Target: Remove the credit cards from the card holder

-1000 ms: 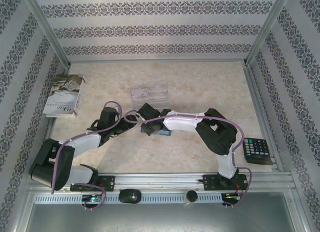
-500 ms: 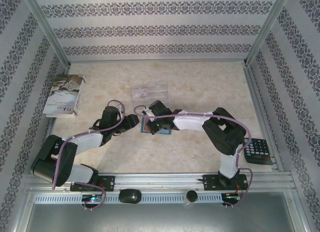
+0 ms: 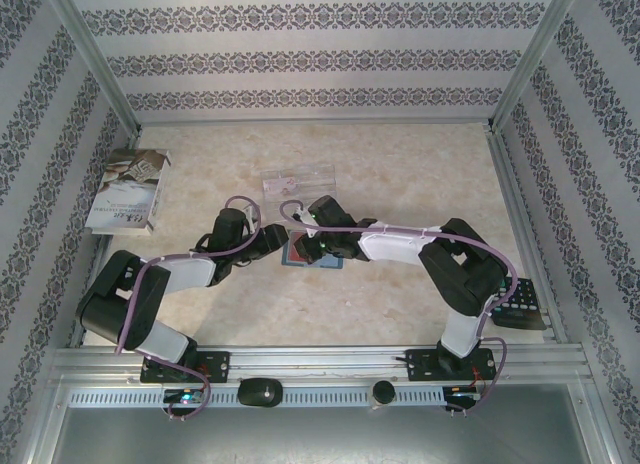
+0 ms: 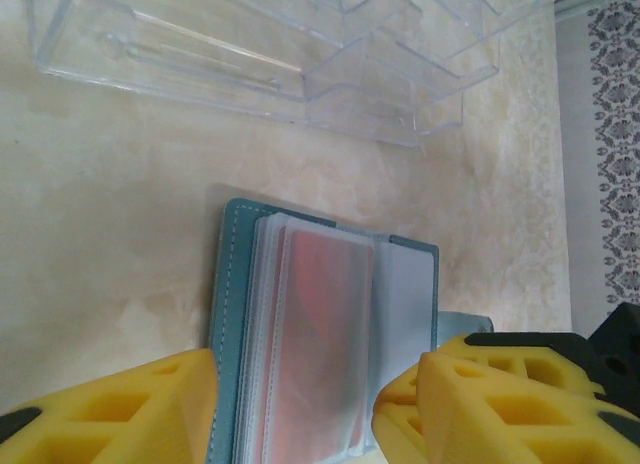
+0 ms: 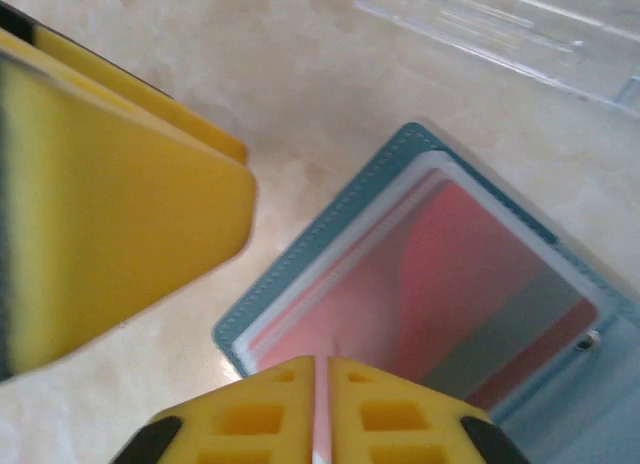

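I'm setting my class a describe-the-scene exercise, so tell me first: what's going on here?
Two robot arms are working on an open teal holder that lies on the table near a clear tray. The left hand is open, with both fingers off to the left of the holder. The right hand is slightly open above the holder, with a thin pink edge showing in the gap between its fingers; what that edge belongs to is unclear. A red card sits inside a clear sleeve.
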